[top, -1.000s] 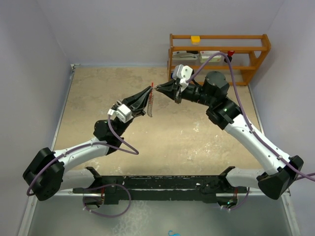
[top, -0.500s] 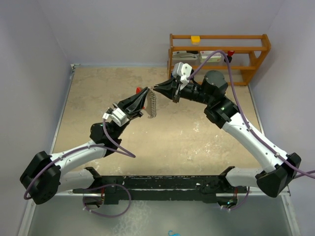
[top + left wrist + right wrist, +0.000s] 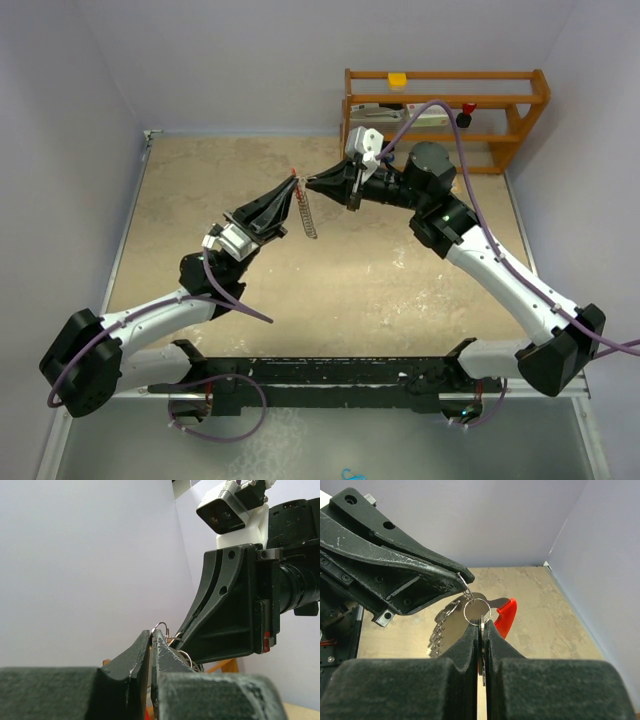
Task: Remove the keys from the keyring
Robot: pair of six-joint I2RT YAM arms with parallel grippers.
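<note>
Both grippers meet above the middle of the table. My left gripper (image 3: 292, 182) (image 3: 151, 634) is shut on a thin wire loop (image 3: 162, 626) at the top of the keyring. Below the tips hangs the keyring's silvery ridged arc (image 3: 308, 216) (image 3: 439, 630), beside its red strip (image 3: 505, 615). Facing it from the right, my right gripper (image 3: 309, 184) (image 3: 481, 623) is shut on a flat silver key (image 3: 482, 652) seen edge-on. A small split ring (image 3: 477, 612) sits just above that key. The other keys are not told apart from the silvery plate behind.
A wooden shelf (image 3: 445, 110) stands at the back right, with a yellow block (image 3: 398, 80) on top and a red-handled item (image 3: 465, 110). Purple walls close in the tan table (image 3: 200, 200) on the left, back and right.
Both gripper tips have shifted slightly left while staying shut. The right wrist has turned, and the hanging arc has swung to slant under the tips.
</note>
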